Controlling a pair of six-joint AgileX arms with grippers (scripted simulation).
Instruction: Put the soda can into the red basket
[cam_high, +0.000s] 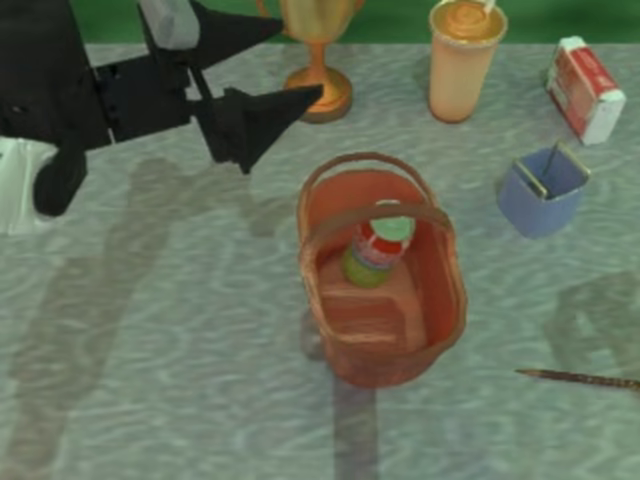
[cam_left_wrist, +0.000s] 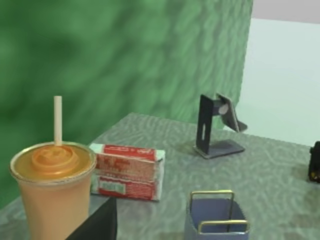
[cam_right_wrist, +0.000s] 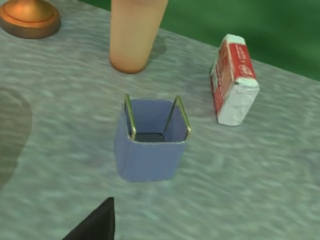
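The soda can (cam_high: 379, 250), with its red top part and lime-green base, stands inside the red basket (cam_high: 445, 300) at the table's middle, partly crossed by the arched handle (cam_high: 372, 215). My left gripper (cam_high: 290, 65) hovers open and empty over the back left of the table, up and to the left of the basket, apart from it. The right arm is out of the top view. In the right wrist view only one dark finger (cam_right_wrist: 101, 222) shows, set well off to one side above the bare table, holding nothing, near the blue bucket (cam_right_wrist: 150, 142).
A gold trophy (cam_high: 322, 70), a tall orange cup (cam_high: 462, 65) and a red-and-white carton (cam_high: 585, 92) line the back edge. The small blue bucket (cam_high: 543, 192) stands right of the basket. A thin brown stick (cam_high: 580, 378) lies at the right. A dark stand (cam_left_wrist: 216, 130) sits farther off.
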